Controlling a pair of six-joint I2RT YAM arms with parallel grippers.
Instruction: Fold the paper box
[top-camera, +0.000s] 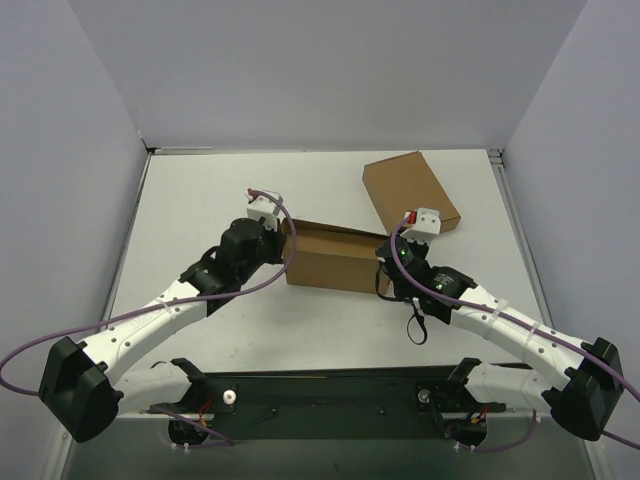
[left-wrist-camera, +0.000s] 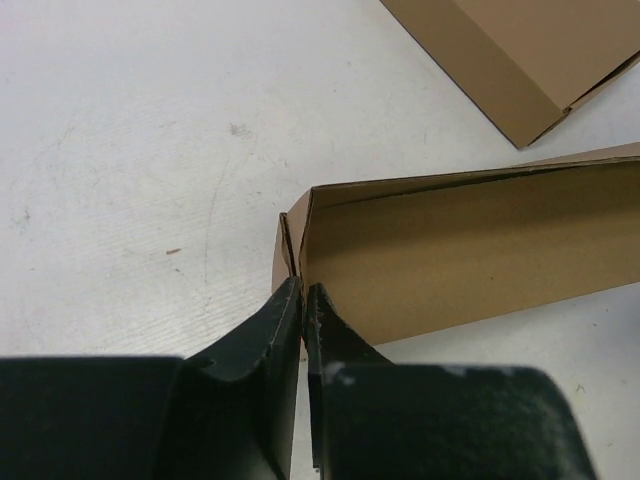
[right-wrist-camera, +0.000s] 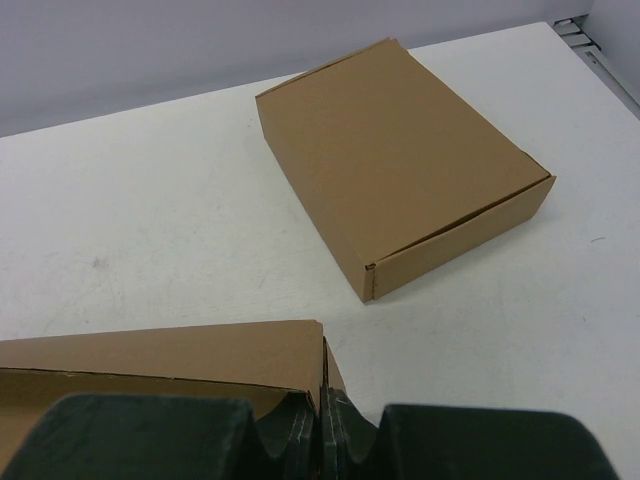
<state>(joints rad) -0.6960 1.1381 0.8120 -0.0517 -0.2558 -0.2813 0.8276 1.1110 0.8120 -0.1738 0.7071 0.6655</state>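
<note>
The partly formed paper box (top-camera: 325, 258) lies mid-table as an open trough, long walls raised, with one arm at each short end. The finished brown carton (top-camera: 410, 190) sits just beyond its far right corner, apart from it, on the white table (top-camera: 190, 200). The left tool (left-wrist-camera: 304, 292) has its jaws drawn almost together, only a thin slit between them, apparently nipping the doubled end wall at the box's left corner. The right tool (right-wrist-camera: 322, 398) is closed on the matching end wall at the right corner, the cardboard edge running down between its fingers. The step in hand appears to be setting the two end walls. It is best done by pinching right on the crease, holding each wall square to the long panels, and working both ends evenly so that the trough neither twists nor slides toward the carton. Light pressure should suffice, since a hard squeeze would probably dent the kraft board. Both arms reach diagonally inward from their outer bases, forearms low over the table and wrists turned toward each other across the box.
</note>
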